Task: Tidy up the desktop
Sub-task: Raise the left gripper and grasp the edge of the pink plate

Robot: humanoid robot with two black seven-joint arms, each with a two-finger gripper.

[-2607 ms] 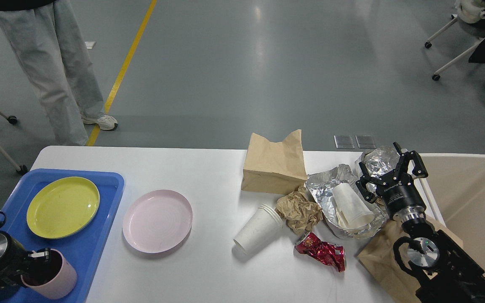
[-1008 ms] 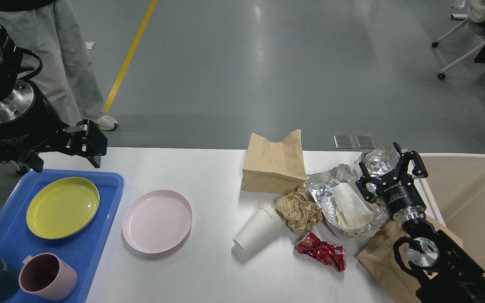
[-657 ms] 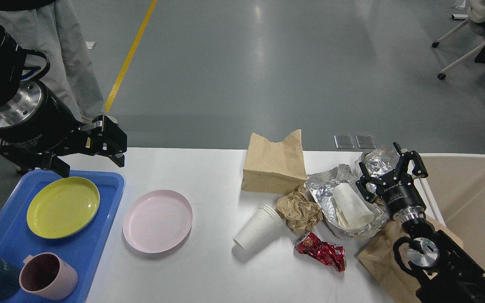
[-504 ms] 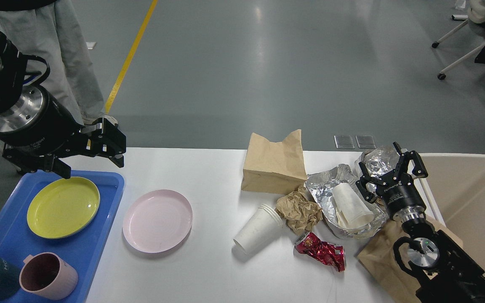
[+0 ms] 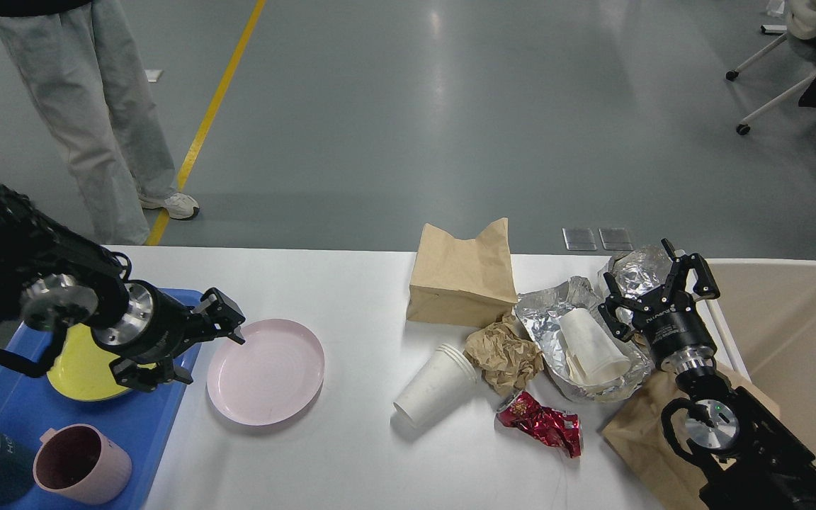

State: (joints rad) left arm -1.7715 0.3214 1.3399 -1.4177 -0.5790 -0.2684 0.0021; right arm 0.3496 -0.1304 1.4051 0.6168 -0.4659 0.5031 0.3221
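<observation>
left gripper (image 5: 201, 338) fingers spread, empty, well above the desktop (image 5: 351, 453) at the left rim of the pink plate (image 5: 266, 371) just beside the blue tray (image 5: 160, 425); right gripper (image 5: 656, 292) fingers also apart, empty, above foil (image 5: 557, 312) at the desktop's right edge

Two black jointed arms with polished silver wrist flanges; black two-finger left gripper (image 5: 204, 345) and right gripper (image 5: 657, 289), the latter bearing small white lettering.
</observation>
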